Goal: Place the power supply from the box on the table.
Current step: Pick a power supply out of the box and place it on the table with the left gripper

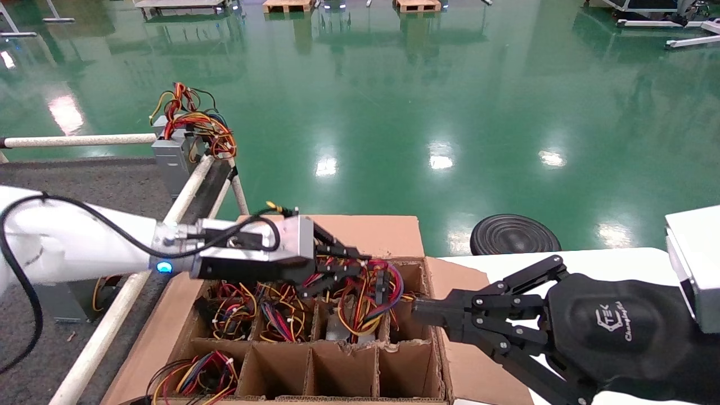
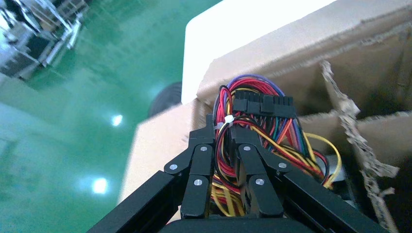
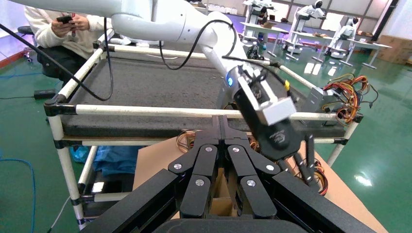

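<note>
The power supply [image 1: 336, 327] sits in a middle-row cell of the box [image 1: 371, 233], its grey body low between the dividers. Its looped red, yellow and purple wires [image 1: 378, 292] rise above the cell. My left gripper [image 1: 344, 269] reaches over the box and is shut on that wire bundle [image 2: 224, 160], just below a white cable tie and the black connector [image 2: 265, 104]. My right gripper [image 1: 419, 308] is shut with nothing in it, its tip at the box's right wall. The table [image 1: 84, 180] lies at the left, dark grey with white rails [image 1: 188, 194].
A like grey unit [image 1: 171, 157] with orange and yellow wires stands on the table's far corner. Other cells hold wire bundles [image 1: 233, 315]. A white tabletop [image 1: 607, 260] and a black round disc [image 1: 514, 233] lie right of the box. A seated person [image 3: 58, 34] is beyond the table.
</note>
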`<move>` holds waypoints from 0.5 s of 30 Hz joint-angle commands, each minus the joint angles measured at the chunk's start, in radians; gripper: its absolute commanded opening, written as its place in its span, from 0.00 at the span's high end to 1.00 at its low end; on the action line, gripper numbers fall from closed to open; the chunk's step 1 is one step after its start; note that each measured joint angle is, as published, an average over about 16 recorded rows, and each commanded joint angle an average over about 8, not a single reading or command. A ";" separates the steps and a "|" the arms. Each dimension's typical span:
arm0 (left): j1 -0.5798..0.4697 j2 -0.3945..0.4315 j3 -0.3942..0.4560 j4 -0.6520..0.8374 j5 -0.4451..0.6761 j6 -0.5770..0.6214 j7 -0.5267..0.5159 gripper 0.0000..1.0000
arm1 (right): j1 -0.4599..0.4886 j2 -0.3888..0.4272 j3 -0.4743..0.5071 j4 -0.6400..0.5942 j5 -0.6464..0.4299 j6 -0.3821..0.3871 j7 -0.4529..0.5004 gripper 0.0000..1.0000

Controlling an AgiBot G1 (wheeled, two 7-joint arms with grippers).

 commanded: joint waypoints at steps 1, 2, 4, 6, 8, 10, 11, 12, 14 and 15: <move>-0.014 -0.004 -0.007 -0.009 -0.004 0.004 0.010 1.00 | 0.000 0.000 0.000 0.000 0.000 0.000 0.000 1.00; -0.020 -0.005 -0.009 -0.012 -0.005 0.005 0.013 1.00 | 0.000 0.000 0.000 0.000 0.000 0.000 0.000 1.00; -0.031 -0.006 -0.011 -0.016 -0.006 0.008 0.018 1.00 | 0.000 0.000 0.000 0.000 0.000 0.000 0.000 1.00; -0.040 -0.007 -0.013 -0.019 -0.007 0.010 0.021 1.00 | 0.000 0.000 0.000 0.000 0.000 0.000 0.000 1.00; -0.046 -0.007 -0.014 -0.021 -0.008 0.012 0.024 1.00 | 0.000 0.000 0.000 0.000 0.000 0.000 0.000 1.00; -0.052 -0.007 -0.016 -0.022 -0.009 0.014 0.027 1.00 | 0.000 0.000 0.000 0.000 0.000 0.000 0.000 1.00; -0.054 -0.008 -0.017 -0.023 -0.010 0.015 0.028 1.00 | 0.000 0.000 0.000 0.000 0.000 0.000 0.000 1.00; -0.057 -0.008 -0.018 -0.024 -0.010 0.016 0.029 1.00 | 0.000 0.000 0.000 0.000 0.000 0.000 0.000 1.00; -0.061 -0.008 -0.020 -0.025 -0.012 0.017 0.032 1.00 | 0.000 0.000 0.000 0.000 0.000 0.000 0.000 1.00; -0.065 -0.009 -0.021 -0.026 -0.014 0.018 0.034 1.00 | 0.000 0.000 0.000 0.000 0.000 0.000 0.000 1.00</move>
